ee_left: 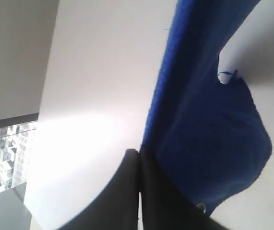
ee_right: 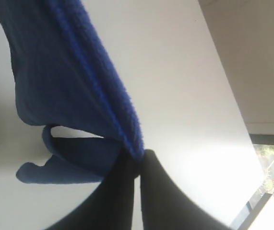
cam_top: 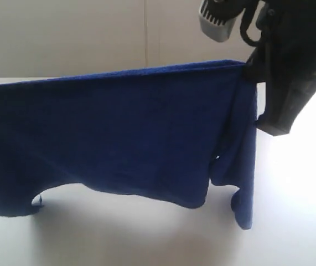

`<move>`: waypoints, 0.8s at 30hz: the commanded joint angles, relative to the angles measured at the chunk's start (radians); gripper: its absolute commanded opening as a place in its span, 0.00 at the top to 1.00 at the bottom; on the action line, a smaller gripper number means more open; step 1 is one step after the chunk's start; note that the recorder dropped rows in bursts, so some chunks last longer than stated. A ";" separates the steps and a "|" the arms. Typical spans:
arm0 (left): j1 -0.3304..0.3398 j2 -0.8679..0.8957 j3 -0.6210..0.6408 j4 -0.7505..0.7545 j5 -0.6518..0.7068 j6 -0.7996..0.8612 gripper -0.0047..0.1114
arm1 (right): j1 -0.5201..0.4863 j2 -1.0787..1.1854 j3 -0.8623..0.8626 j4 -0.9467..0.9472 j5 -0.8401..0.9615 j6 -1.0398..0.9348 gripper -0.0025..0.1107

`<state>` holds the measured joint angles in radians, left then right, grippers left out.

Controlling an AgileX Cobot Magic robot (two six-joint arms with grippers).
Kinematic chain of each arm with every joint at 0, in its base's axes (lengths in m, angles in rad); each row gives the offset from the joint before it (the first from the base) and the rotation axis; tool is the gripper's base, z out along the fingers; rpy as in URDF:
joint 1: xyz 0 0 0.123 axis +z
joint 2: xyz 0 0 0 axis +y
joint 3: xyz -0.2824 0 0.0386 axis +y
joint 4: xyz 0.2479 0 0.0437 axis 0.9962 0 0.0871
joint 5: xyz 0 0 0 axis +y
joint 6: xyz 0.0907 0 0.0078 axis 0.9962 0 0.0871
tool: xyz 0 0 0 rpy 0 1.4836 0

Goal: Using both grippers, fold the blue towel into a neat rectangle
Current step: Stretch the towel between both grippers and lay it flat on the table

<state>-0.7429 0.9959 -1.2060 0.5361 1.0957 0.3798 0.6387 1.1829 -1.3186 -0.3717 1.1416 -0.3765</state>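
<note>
only wrist view shows left gripper (ee_left: 138,153) pinching towel (ee_left: 204,120).

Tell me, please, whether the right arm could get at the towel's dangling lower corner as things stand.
Probably not yet: the right hand is shut on the top edge of the blue towel, so it would have to let go first. The corner itself hangs clear below it.

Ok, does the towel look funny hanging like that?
Yes. The blue towel hangs unevenly: beside the right tool one loose corner droops lower than the rest, and the bottom edge is wavy instead of straight.
</note>
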 commanded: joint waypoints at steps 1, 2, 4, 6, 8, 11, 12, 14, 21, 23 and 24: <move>0.010 -0.077 0.000 -0.047 0.125 0.112 0.96 | -0.011 -0.064 0.053 -0.027 0.079 -0.003 0.98; 0.010 -0.090 0.000 -0.070 0.125 0.135 0.96 | -0.011 -0.075 0.064 -0.010 0.079 -0.003 0.98; 0.010 -0.102 -0.005 -0.106 0.125 0.153 0.96 | -0.011 -0.096 0.075 0.024 0.079 -0.003 0.98; 0.010 -0.107 -0.007 -0.109 0.125 0.155 0.96 | -0.011 -0.112 0.084 0.034 0.079 -0.005 0.98; 0.010 -0.107 -0.007 -0.086 0.125 0.158 0.96 | -0.011 -0.116 0.088 0.034 0.079 -0.005 0.98; 0.010 -0.070 -0.005 -0.004 0.125 0.130 0.96 | -0.011 -0.090 0.100 0.014 0.079 0.008 0.98; 0.010 -0.055 -0.003 0.016 0.125 0.118 0.96 | -0.011 -0.072 0.107 0.014 0.079 0.014 0.98; 0.010 -0.012 -0.003 0.014 0.125 0.113 0.96 | -0.011 -0.028 0.127 0.014 0.079 0.016 0.98; 0.012 0.147 0.021 0.041 0.021 0.072 0.96 | -0.011 0.126 0.142 -0.115 0.079 0.099 0.98; 0.012 0.186 0.043 0.104 -0.025 0.027 0.96 | -0.011 0.162 0.142 -0.126 0.079 0.099 0.98; 0.012 0.209 0.052 0.141 -0.049 0.000 0.96 | -0.011 0.177 0.142 -0.126 0.079 0.099 0.98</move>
<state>-0.7429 1.1633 -1.1814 0.5444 1.0492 0.4451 0.6387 1.3300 -1.1839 -0.4258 1.1666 -0.2930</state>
